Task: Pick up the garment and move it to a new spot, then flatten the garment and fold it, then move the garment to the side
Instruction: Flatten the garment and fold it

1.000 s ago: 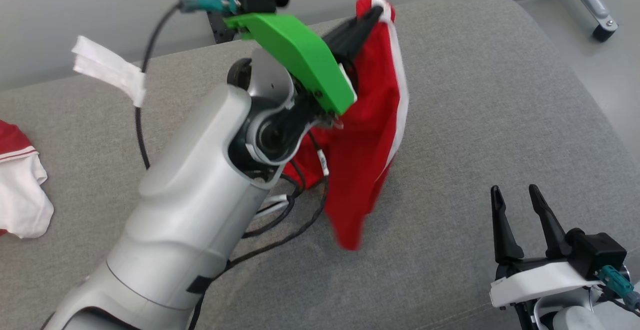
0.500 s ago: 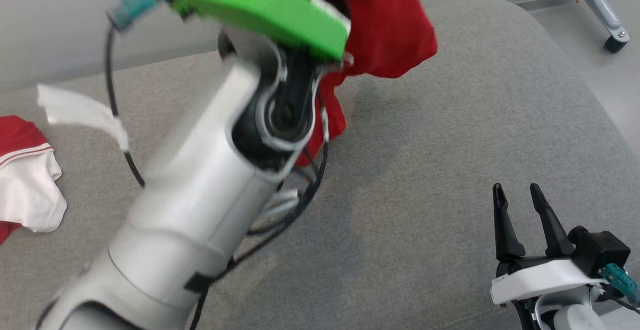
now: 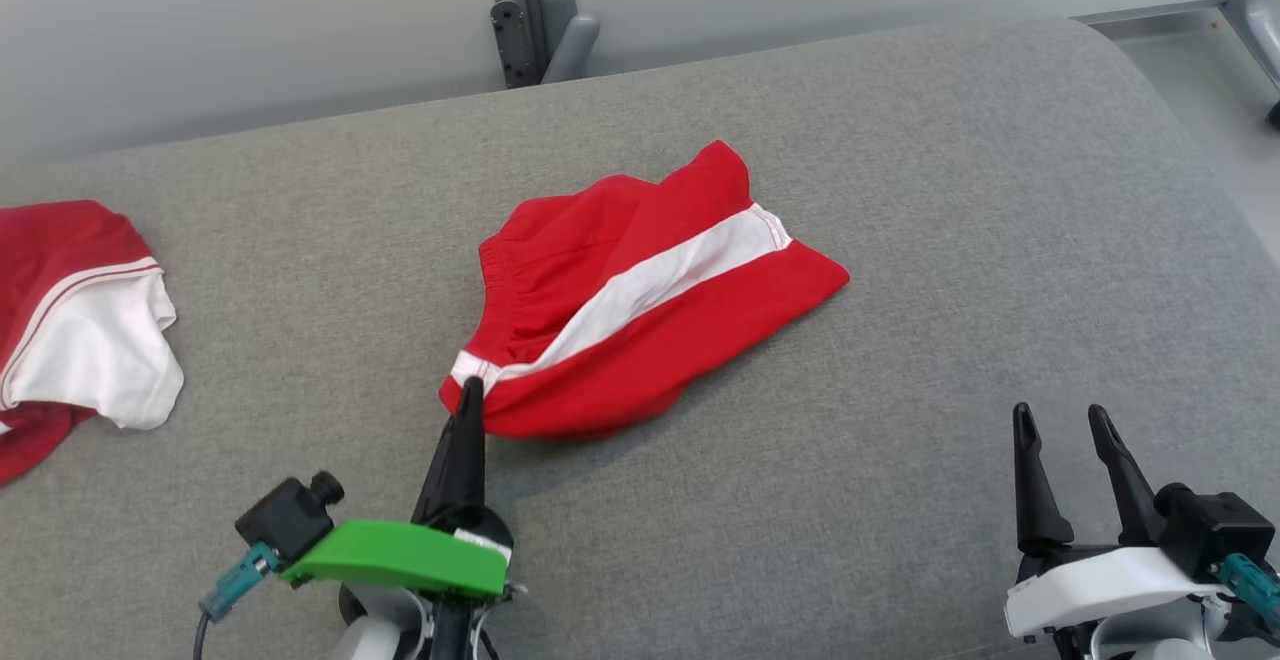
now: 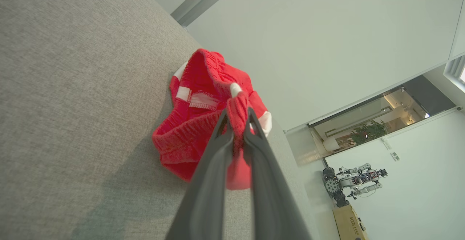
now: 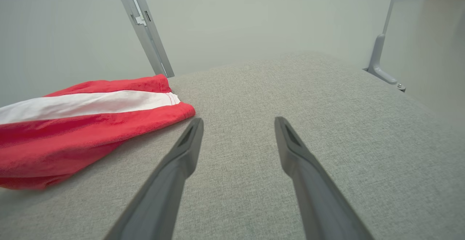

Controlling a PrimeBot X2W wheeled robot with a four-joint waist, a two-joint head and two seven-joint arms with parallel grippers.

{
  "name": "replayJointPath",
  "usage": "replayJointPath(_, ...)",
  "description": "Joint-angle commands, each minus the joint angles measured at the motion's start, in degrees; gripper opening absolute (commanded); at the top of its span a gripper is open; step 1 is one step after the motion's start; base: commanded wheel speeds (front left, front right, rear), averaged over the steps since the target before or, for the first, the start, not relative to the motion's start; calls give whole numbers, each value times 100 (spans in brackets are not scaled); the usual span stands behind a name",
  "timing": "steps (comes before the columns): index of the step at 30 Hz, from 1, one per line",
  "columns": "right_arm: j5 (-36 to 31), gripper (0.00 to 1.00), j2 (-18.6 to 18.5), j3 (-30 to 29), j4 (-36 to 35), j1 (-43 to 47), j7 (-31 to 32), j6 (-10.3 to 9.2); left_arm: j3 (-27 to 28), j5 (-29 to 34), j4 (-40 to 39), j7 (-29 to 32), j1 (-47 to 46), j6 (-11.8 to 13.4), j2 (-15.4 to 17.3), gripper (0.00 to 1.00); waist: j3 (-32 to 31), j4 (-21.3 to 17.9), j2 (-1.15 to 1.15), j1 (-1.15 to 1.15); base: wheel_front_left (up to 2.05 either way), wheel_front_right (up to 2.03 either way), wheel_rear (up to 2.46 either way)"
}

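The garment [image 3: 640, 290] is a pair of red shorts with a white side stripe, lying spread on the grey padded table [image 3: 950, 240] near its middle. My left gripper [image 3: 470, 392] is shut on the waistband corner at the garment's near left end; in the left wrist view its fingers [image 4: 218, 149] pinch a fold of the red garment [image 4: 203, 123]. My right gripper [image 3: 1062, 422] stands open at the lower right, well clear of the cloth. In the right wrist view the garment [image 5: 80, 123] lies to the left of the open right gripper [image 5: 238, 123].
A second red and white piece of clothing [image 3: 70, 320] lies at the table's left edge. A grey metal post [image 3: 525, 10] stands behind the far edge. The table's far right corner is rounded, with the floor [image 3: 1210, 90] beyond it.
My left arm swung the garment down from the air and back toward me; the shorts now lie on the table with the gripper low at their near corner. The right gripper stayed put.
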Motion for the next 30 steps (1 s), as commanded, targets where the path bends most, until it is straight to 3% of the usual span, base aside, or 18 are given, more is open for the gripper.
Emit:
replayJointPath(1, -66, 100, -20, -39, 8, 38, -17, 0, 93, 154, 45, 1, 204, -95, -47, 0, -62, 162, 0, 0, 0, 0, 0)
replayJointPath(5, -141, 100, -20, -27, 35, 93, -17, 0, 337, 345, 96, 1, 569, -182, -141, 0, -123, 351, 0, 0, 0, 0, 0)
replayJointPath(10, -203, 100, -20, -30, 35, 158, -17, 0, 206, 145, -44, -1, 822, -190, -161, 0, -186, 546, 0, 0, 0, 0, 0)
replayJointPath(16, -259, 100, -19, -21, 40, 369, -17, 0, 75, 389, 214, 0, 1173, -191, -165, 0, -389, 666, 0, 0, 0, 0, 0)
replayJointPath(18, -257, 100, -20, -14, 29, 426, -17, 0, 83, 369, 283, 0, 1248, -192, -165, 11, -423, 667, 0, 0, 0, 0, 0)
replayJointPath(20, -266, 100, -20, -8, 17, 480, -17, 0, 104, 382, 315, 0, 1288, -192, -166, 11, -447, 673, 0, 0, 0, 0, 0)
replayJointPath(22, -286, 100, -20, -4, 0, 492, -17, 0, 178, 365, 354, 0, 1322, -192, -166, 16, -464, 677, 0, 0, 0, 0, 0)
replayJointPath(23, -301, 100, -20, 0, -10, 489, -17, 0, 225, 431, 364, 0, 1315, -192, -165, 22, -470, 677, 0, 0, 0, 0, 0)
replayJointPath(24, -315, 100, -20, 3, -20, 484, -17, 0, 245, 458, 366, 0, 1316, -192, -165, 35, -472, 676, 0, 0, 0, 0, 0)
replayJointPath(25, -326, 100, -20, 3, -31, 482, -17, 0, 296, 470, 367, 0, 1323, -192, -166, 62, -473, 676, 0, 0, 0, 0, 0)
replayJointPath(26, -340, 100, -20, 3, -43, 485, -17, 0, 358, 481, 363, 0, 1329, -192, -166, 100, -482, 675, 0, 0, 0, 0, 0)
replayJointPath(30, -410, 100, -20, -12, -127, 516, -17, 0, 413, 486, 398, -1, 1355, -193, -167, 100, -497, 677, 0, 0, 0, 0, 0)
